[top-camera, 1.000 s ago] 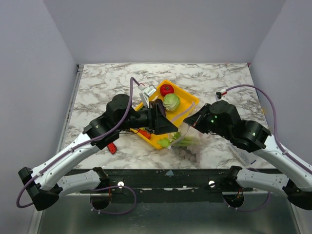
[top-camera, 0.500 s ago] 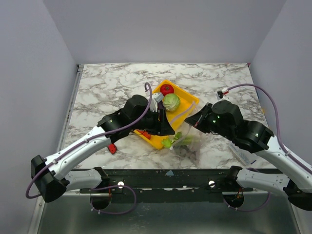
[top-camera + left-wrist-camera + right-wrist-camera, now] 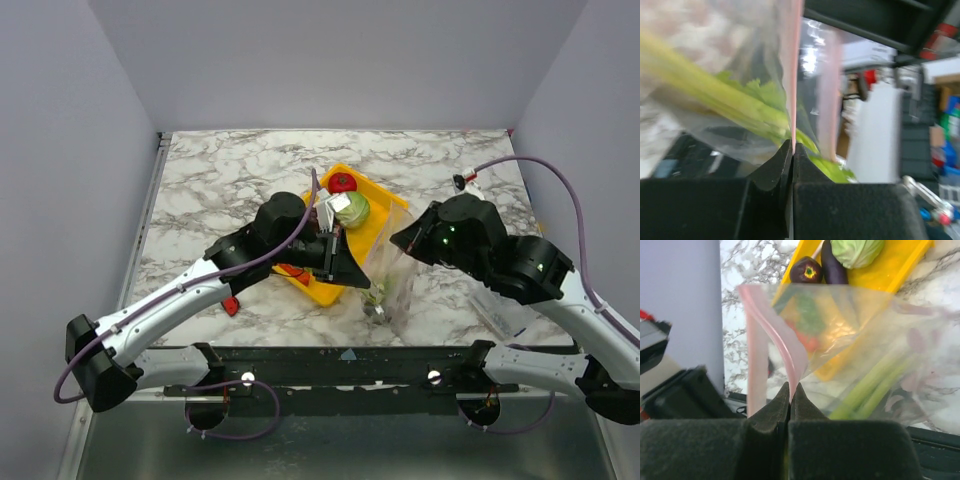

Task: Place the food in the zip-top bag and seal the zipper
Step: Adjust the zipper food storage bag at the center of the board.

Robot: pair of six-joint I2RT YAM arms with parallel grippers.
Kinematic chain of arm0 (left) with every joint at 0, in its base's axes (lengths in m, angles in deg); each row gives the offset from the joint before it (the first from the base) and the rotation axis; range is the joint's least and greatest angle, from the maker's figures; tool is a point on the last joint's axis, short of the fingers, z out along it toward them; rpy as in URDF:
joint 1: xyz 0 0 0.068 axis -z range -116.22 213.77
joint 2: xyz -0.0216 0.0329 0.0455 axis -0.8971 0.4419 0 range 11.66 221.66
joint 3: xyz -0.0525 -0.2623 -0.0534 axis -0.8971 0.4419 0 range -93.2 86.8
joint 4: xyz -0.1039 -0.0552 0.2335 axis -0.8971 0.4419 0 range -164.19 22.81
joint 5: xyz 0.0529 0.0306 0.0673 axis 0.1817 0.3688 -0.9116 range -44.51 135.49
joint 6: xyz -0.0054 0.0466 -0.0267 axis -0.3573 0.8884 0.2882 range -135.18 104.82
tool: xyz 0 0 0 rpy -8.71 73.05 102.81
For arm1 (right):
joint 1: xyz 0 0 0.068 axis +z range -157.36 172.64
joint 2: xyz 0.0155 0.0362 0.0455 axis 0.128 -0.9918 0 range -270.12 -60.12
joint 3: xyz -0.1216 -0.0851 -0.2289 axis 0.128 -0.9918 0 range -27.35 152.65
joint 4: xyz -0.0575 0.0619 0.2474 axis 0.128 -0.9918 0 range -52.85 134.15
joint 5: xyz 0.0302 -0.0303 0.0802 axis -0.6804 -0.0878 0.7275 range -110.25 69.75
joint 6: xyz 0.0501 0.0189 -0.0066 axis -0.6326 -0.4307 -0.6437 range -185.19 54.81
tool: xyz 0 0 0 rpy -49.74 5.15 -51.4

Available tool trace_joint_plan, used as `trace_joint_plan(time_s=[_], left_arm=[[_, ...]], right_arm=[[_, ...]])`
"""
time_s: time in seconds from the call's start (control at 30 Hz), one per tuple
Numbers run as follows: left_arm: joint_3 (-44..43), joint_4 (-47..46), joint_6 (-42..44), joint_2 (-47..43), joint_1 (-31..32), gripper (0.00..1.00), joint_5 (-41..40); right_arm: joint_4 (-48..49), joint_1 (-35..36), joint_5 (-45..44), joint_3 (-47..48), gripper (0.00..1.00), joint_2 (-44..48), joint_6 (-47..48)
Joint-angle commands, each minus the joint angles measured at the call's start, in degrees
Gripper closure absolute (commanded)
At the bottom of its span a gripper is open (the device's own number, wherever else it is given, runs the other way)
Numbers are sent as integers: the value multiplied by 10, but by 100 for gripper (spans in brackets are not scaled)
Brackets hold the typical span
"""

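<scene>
Snapshot of the bagging job: both hands were busy with the big clear floppy plastic zip-top bag (image 3: 388, 272). It hung mouth-up between them, just to the right of the yellow plastic tray (image 3: 396, 205), with its bottom down by the near edge of the marble counter (image 3: 220, 180).

The left hand (image 3: 792, 150) was fully closed, pinching one lip of the thin pinkish zipper strip (image 3: 796, 75) right at the bag's mouth. The right hand (image 3: 790, 390) was clamped shut the same way on the other end of the mouth. In both wrist views the two pink lips stood apart, so the zipper wasn't sealed.

My guess at why it was held like that: lifting the bag by its mouth lets the contents slide to the bottom and keeps them clear of the strip. The long pale-green celery stalks (image 3: 870, 385) were already inside, low in the bag.

Not done though. The round green cabbage (image 3: 857, 250), two purple eggplants (image 3: 832, 267) and the red tomato (image 3: 342, 182) were all sitting in the tray. There was something red showing through the plastic too, couldn't tell what.

The snag I saw: with both hands pinching the floppy mouth, neither was free to grab more food. One would have to let go, and that lip could flop shut or sag.
</scene>
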Motion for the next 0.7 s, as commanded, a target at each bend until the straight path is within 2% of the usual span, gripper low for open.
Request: trace_joint_plan(time_s=[0.0,0.07,0.13,0.17,0.27,0.37,0.43,0.57,0.67], left_arm=[[9,-185,-173,-34,20,100,134],[11,-165,-161,-28,10,100,121],[-10,-61,-104,-1,-15,100,80],[-17,-37,-95,14,-25,100,80],[-38,-57,-112,37,-18,100,115],[-84,-41,-113,10,30,100,88],[-85,-43,-122,-4,41,100,75],[-43,-51,-116,9,-10,100,63],[-35,-33,-101,42,-51,100,74]], right_arm=[[-89,-2,-66,82,100,-59,50],[-130,-2,-93,110,99,-92,59],[-140,-9,-110,114,99,-105,77],[-133,-20,-104,109,99,-106,91],[-131,-90,-8,121,99,-121,145],[-161,-98,56,179,100,-125,155],[-156,-98,79,194,100,-117,160],[-135,-112,70,167,99,-148,199],[-88,-210,141,104,99,-164,236]])
